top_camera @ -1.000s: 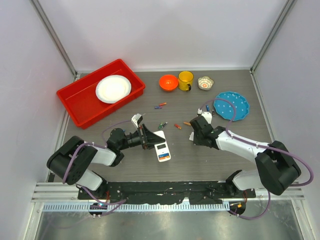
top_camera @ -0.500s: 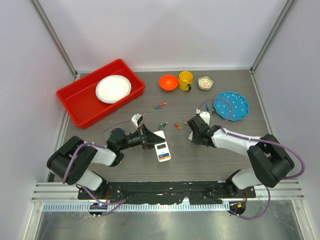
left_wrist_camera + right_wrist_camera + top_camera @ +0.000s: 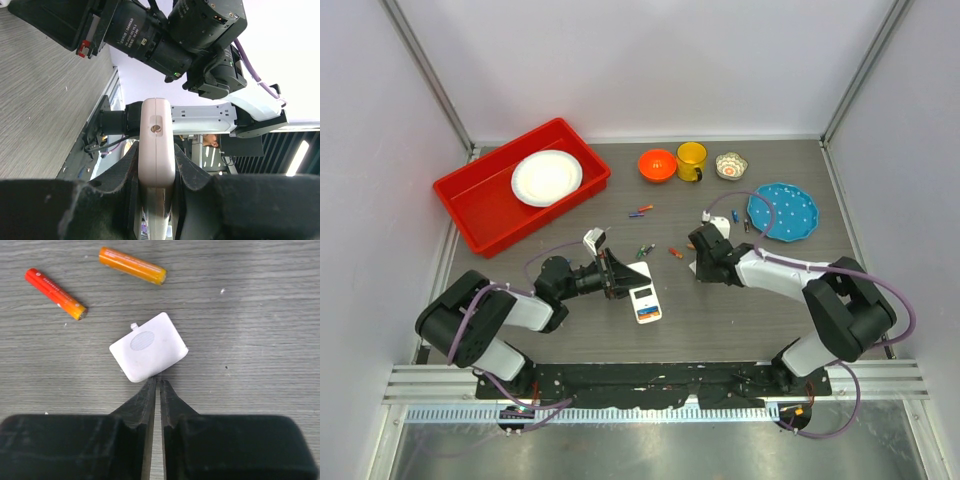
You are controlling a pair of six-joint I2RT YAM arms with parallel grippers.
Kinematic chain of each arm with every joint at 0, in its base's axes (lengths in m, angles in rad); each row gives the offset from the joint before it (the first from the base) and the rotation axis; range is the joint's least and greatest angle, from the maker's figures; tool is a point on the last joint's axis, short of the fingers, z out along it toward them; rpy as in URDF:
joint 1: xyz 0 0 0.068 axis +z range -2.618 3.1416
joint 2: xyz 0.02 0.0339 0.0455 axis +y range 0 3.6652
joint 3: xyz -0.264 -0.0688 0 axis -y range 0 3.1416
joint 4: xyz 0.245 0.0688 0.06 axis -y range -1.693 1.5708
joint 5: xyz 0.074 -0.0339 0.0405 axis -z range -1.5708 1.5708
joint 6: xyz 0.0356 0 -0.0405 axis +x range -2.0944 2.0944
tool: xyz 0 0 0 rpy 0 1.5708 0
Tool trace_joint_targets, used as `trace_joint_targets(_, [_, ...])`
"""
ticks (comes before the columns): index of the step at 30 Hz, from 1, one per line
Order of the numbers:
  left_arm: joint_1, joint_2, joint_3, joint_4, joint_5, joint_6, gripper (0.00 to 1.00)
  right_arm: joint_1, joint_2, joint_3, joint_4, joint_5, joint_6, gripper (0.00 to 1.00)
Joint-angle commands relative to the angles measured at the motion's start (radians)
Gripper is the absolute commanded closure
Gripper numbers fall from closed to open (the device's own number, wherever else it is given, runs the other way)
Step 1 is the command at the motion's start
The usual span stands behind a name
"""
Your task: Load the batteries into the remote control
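My left gripper (image 3: 618,276) is shut on the white remote control (image 3: 642,297), holding it flat; the left wrist view shows the remote's end (image 3: 156,130) clamped between the fingers, with the gripper (image 3: 156,167) closed round it. My right gripper (image 3: 694,252) is shut and empty, low over the table. In the right wrist view its tips (image 3: 156,382) touch the near edge of the small white square cover piece (image 3: 148,346). A red battery (image 3: 55,293) and an orange battery (image 3: 132,265) lie just beyond the cover. More batteries lie at the table's middle (image 3: 645,248) and further back (image 3: 640,211).
A red bin (image 3: 470,200) holding a white plate stands at the back left. An orange bowl (image 3: 657,164), a yellow mug (image 3: 692,160) and a small patterned bowl (image 3: 731,165) stand at the back. A blue plate (image 3: 783,211) lies at the right, a blue battery (image 3: 734,215) beside it.
My right gripper has moved left and a little further back, toward the loose batteries. The left gripper and the remote have not moved.
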Motion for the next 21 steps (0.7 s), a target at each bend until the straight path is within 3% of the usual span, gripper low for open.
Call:
trace_joint_targets(1, [0.007,0.013,0.028,0.256,0.0,-0.006,1.0,0.004,0.001,0.015,0.004,-0.053,-0.036,0.77])
trace_joint_targets(7, [0.007,0.013,0.028,0.256,0.0,0.001,1.0,0.003,-0.146,0.035,-0.08,-0.019,-0.093,0.48])
trace_joint_targets(10, [0.007,0.022,0.031,0.256,-0.003,0.004,1.0,0.003,-0.142,0.067,-0.11,0.004,-0.145,0.35])
trace_joint_targets(17, [0.005,0.018,0.033,0.256,0.0,0.001,1.0,-0.016,0.048,0.167,-0.13,-0.053,-0.26,0.3])
trace_joint_targets(21, [0.005,0.001,0.025,0.256,0.002,-0.002,1.0,-0.017,0.073,0.184,-0.098,-0.07,-0.291,0.27])
